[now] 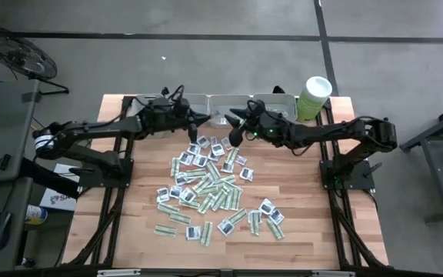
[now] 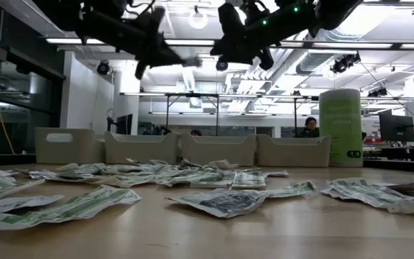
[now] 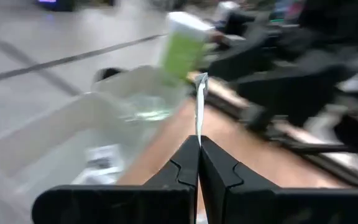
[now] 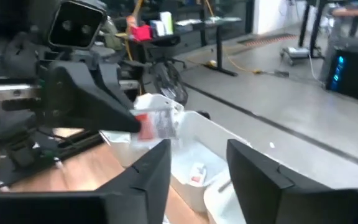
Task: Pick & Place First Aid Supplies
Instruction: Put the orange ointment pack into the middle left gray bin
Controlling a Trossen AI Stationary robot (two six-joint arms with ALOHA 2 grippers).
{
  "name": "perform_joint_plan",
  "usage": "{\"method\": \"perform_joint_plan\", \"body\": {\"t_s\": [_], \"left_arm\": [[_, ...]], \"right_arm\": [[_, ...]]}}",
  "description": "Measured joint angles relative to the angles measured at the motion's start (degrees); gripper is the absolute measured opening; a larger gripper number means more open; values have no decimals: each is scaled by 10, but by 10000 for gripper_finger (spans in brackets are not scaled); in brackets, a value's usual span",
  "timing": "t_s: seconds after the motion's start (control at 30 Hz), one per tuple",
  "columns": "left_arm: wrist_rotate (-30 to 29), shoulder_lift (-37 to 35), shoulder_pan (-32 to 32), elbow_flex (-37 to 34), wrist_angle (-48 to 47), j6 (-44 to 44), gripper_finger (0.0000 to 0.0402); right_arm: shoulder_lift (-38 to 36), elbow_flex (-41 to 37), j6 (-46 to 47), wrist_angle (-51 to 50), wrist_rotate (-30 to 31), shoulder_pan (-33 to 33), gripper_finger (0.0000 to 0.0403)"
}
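Many first aid supplies, small flat sachets (image 1: pixel 214 188), lie spread over the middle of the wooden table. High above the table's far part, my left gripper (image 3: pixel 199 144) is shut on one sachet (image 4: pixel 157 124), near the grey trays (image 1: pixel 206 104). The low view shows that sachet (image 2: pixel 190 63) sticking out of the fingers toward my right gripper (image 2: pixel 225 56). My right gripper (image 4: pixel 197 165) faces it, open. Its fingers are just short of the sachet and hold nothing. My left gripper pinches one end of the sachet (image 3: pixel 199 127) between its two fingers. The fingers lie almost level and come from the table's left. The sachet shows edge-on, sticks out past the fingertips and is lifted clear of the table and the trays.
Several grey trays (image 2: pixel 218 150) stand in a row along the table's far edge, with a tall pale green tub (image 1: pixel 314 96) at their right end. The near part of the table (image 1: pixel 314 246) is bare wood. A person (image 2: pixel 309 126) sits in the room behind.
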Motion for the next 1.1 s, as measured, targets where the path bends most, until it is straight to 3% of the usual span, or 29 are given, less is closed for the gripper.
{"method": "perform_joint_plan", "body": {"t_s": [0.2,0.47,0.63,1.1], "left_arm": [[-176,-10,1,0,-154,-46,0],[-264,9,17,0,-239,-108,0],[-222,35,72,0,-245,-136,0],[-1,106,214,0,-242,-161,3]], "right_arm": [[0,0,29,-37,-5,0,176],[0,0,28,-45,-5,2,177],[0,0,28,-45,-5,2,177],[0,0,33,-46,-9,2,177]]}}
